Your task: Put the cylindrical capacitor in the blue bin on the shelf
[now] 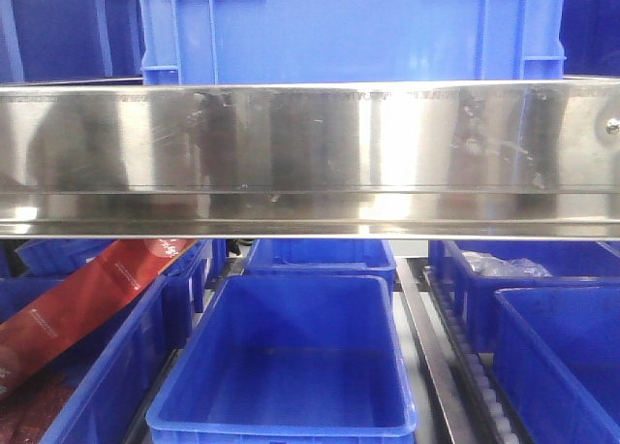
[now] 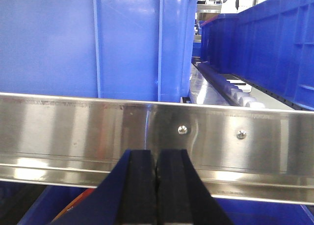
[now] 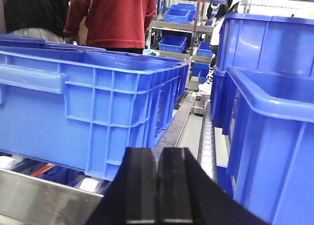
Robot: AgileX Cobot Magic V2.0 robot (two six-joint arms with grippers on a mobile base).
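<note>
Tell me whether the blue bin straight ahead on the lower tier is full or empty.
Empty: the front view shows the blue bin with a bare floor and no capacitor. Its near corner is in view, but whether that part is bare too cannot be told.

The shelf [image 1: 310,153] is showing a wide shiny steel front rail. Blue bins [image 1: 291,366] are sitting in lanes on the lower tier, white rollers [image 1: 484,386] running between them. A large blue crate [image 1: 349,27] is resting above.
</note>
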